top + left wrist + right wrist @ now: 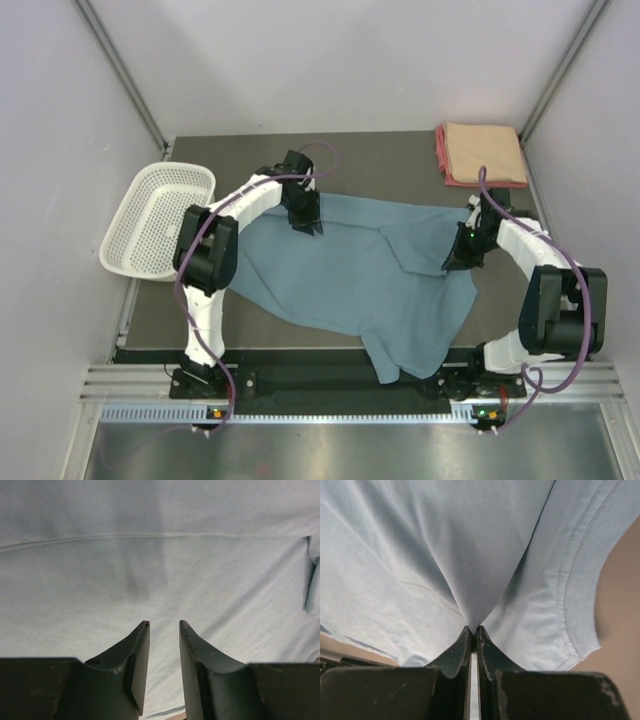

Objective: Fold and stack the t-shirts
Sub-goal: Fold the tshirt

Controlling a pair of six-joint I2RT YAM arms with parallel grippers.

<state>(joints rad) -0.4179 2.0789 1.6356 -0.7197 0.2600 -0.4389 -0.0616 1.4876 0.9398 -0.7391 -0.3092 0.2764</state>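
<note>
**A:** What is the cloth like?

**B:** The blue-grey t-shirt [350, 270] is a soft, matte knit. It lies spread wide and rumpled across the middle of the dark table [400, 160]. A fold ridge runs right of its centre, and one end trails over the near edge between the arm bases.

**A:** And the others?

**B:** A peach shirt [485, 148] is folded into a flat rectangle at the far right corner. It rests on a pink-red shirt [443, 160] whose edge peeks out beneath. A white plastic mesh basket [160, 215] sits at the table's left edge.

**A:** The arms?

**B:** The left arm [215, 250] reaches to the t-shirt's far left edge. The left gripper [164, 625] points at smooth cloth, its dark fingers apart with nothing between them. The right arm [550, 290] bends inward to the t-shirt's right side. There the right gripper [473, 629] has its fingers pressed together on a pinch of cloth, which tents up into a ridge.
</note>
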